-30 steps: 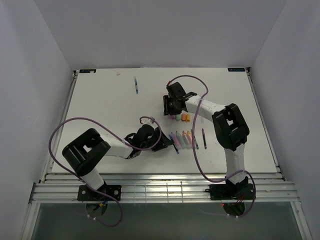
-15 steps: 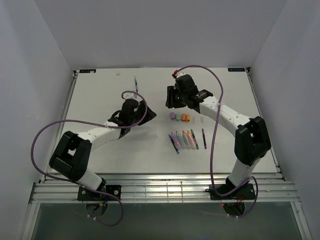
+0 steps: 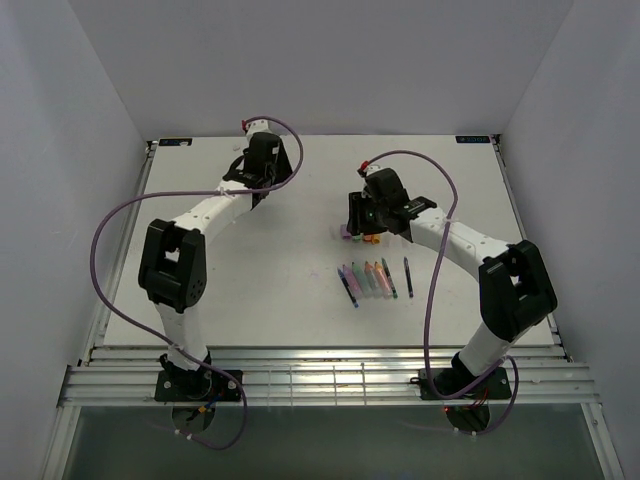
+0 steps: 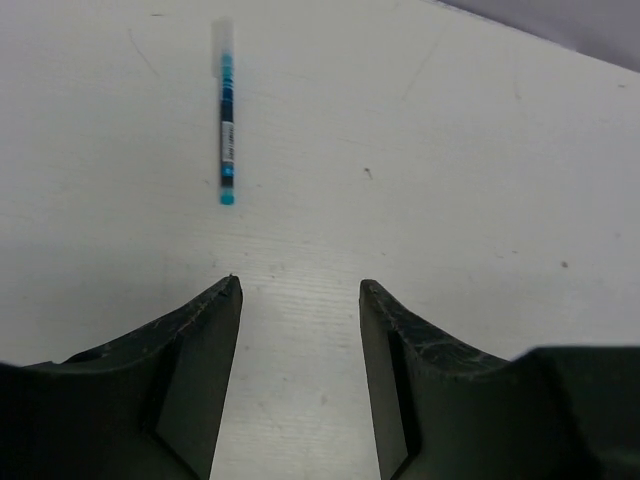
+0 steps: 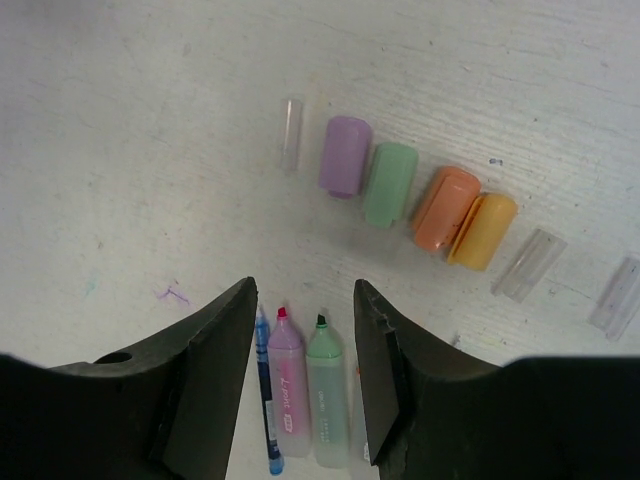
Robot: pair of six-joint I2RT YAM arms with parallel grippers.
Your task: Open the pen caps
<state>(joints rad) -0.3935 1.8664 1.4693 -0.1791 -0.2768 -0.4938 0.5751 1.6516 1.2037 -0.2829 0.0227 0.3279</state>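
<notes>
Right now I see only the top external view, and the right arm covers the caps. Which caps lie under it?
Observer: The right wrist view shows four coloured caps side by side: purple cap, green cap, orange cap, yellow cap.
Operator: Do the right fingers hold anything?
Observer: No. The right fingers are open and empty; the pink marker and green marker show between them.
Operator: What lies in front of the left fingers?
Observer: In the left wrist view a lone blue pen lies ahead of the open left fingers, apart from them.
</notes>
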